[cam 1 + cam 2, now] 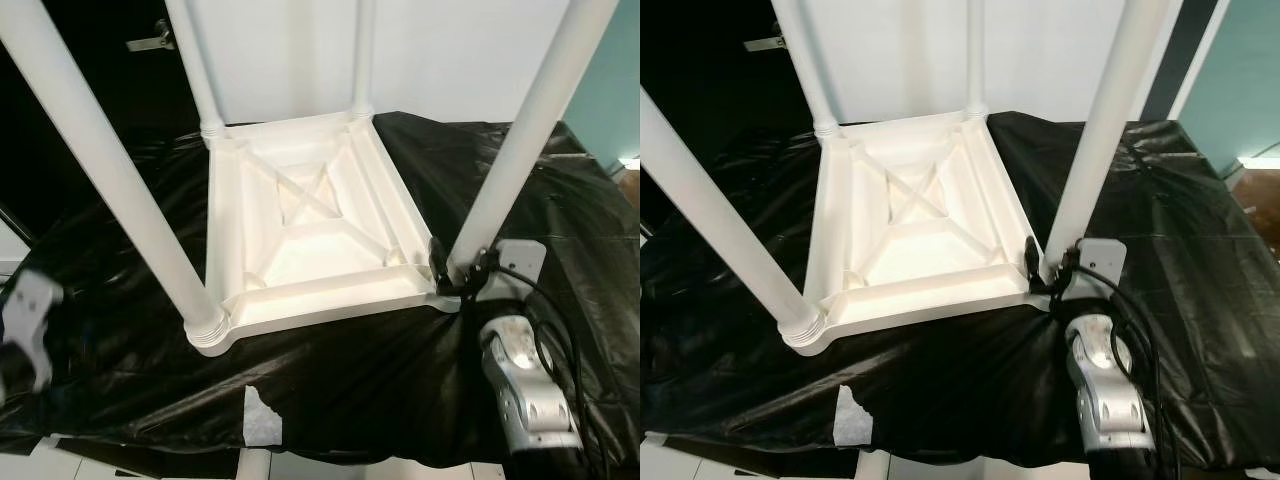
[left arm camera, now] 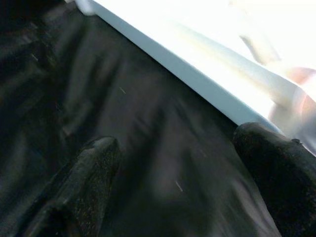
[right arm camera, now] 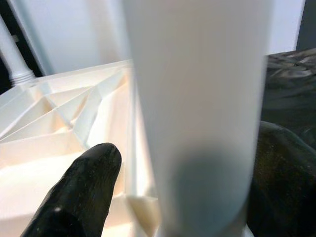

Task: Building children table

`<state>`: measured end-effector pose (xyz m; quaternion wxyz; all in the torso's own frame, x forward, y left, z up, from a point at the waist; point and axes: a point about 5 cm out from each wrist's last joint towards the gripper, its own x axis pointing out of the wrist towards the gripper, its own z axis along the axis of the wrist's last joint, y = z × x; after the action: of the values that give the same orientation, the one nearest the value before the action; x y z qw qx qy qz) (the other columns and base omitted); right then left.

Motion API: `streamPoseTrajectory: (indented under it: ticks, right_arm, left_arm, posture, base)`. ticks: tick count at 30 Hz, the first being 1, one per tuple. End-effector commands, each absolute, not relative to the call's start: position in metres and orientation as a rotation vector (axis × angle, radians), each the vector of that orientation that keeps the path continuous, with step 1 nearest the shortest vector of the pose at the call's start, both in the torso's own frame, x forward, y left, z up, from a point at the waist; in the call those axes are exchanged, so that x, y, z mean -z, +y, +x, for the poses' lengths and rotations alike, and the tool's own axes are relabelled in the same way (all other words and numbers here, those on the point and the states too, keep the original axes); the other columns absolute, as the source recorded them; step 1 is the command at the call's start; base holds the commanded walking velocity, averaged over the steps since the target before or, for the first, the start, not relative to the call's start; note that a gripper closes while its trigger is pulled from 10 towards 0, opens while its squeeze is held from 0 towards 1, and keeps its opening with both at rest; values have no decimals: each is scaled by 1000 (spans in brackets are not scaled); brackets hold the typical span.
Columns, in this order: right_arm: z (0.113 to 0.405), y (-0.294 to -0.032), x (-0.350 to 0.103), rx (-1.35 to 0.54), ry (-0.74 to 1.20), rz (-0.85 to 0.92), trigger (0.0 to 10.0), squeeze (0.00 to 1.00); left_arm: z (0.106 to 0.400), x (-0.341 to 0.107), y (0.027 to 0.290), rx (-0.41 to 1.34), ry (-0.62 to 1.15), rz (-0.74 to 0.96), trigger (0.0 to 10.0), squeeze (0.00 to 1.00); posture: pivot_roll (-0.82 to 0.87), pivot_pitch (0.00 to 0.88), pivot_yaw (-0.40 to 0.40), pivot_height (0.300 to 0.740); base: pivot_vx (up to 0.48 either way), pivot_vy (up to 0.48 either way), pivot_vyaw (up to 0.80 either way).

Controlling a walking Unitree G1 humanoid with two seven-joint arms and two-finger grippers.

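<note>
A white plastic children's table (image 1: 310, 240) lies upside down on black plastic sheeting (image 1: 380, 370), its ribbed underside facing up. Four white legs stand up from its corners. My right gripper (image 1: 460, 268) is at the base of the near right leg (image 1: 520, 140), one black finger on each side of it. In the right wrist view that leg (image 3: 197, 98) fills the gap between the fingers (image 3: 94, 182). My left gripper (image 2: 182, 143) is open above the sheeting beside the table's edge (image 2: 197, 74), with nothing between its fingers. The left arm (image 1: 30, 320) looks blurred at the left.
The near left leg (image 1: 110, 170) slants across the left side of the view. A white tape patch (image 1: 262, 415) marks the sheeting near the front edge. Black cables (image 1: 560, 330) loop over my right arm. A white wall (image 1: 450, 50) stands behind the table.
</note>
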<state>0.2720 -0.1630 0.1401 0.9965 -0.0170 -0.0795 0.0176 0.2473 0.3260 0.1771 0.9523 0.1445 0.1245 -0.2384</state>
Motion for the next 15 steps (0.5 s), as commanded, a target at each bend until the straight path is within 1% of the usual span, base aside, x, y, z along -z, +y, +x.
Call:
streamPoseTrajectory:
  ticks: [1,3,4,6,7,8,10,11,13,14,15]
  right_arm:
    - [270,-162,-141,-42,-152,-34,10000,0]
    - [262,-157,-138,-60,-133,-41,10000,0]
    - [262,-157,-138,-60,-133,-41,10000,0]
    - [253,-152,-133,-78,-95,-58,10000,0]
    - [250,-151,-131,-85,-80,-63,10000,0]
    - [250,-151,-131,-85,-80,-63,10000,0]
    - [242,-148,-128,-101,-47,-61,10000,0]
    - [242,-148,-128,-101,-47,-61,10000,0]
    - [236,-148,-126,-104,-19,-62,10000,0]
    - [236,-148,-126,-104,-19,-62,10000,0]
    - [229,-148,-122,-111,13,-65,10000,0]
  left_arm:
    - [251,-169,326,467,265,307,10000,0]
    - [272,-169,321,401,206,318,10000,0]
    - [272,-169,321,401,206,318,10000,0]
    - [296,-172,314,322,129,301,10000,0]
    - [304,-173,311,306,106,290,10000,0]
    - [304,-173,311,306,106,290,10000,0]
    - [319,-176,305,269,54,245,10000,0]
    - [319,-176,305,269,54,245,10000,0]
    - [333,-179,296,253,0,197,10000,0]
    - [333,-179,296,253,0,197,10000,0]
    - [345,-182,282,270,-49,147,10000,0]
  posture:
    - [-56,28,18,740]
    - [-71,28,25,740]
    - [-71,28,25,740]
    - [-90,30,31,740]
    - [-92,30,31,740]
    - [-92,30,31,740]
    - [-111,37,37,740]
    - [-111,37,37,740]
    - [-117,38,37,740]
    - [-117,38,37,740]
    - [-131,40,41,740]
  base:
    - [0,0,0]
    - [0,0,0]
    - [0,0,0]
    - [0,0,0]
    - [0,0,0]
    - [0,0,0]
    - [0,0,0]
    - [0,0,0]
    - [0,0,0]
    - [0,0,0]
    - [0,0,0]
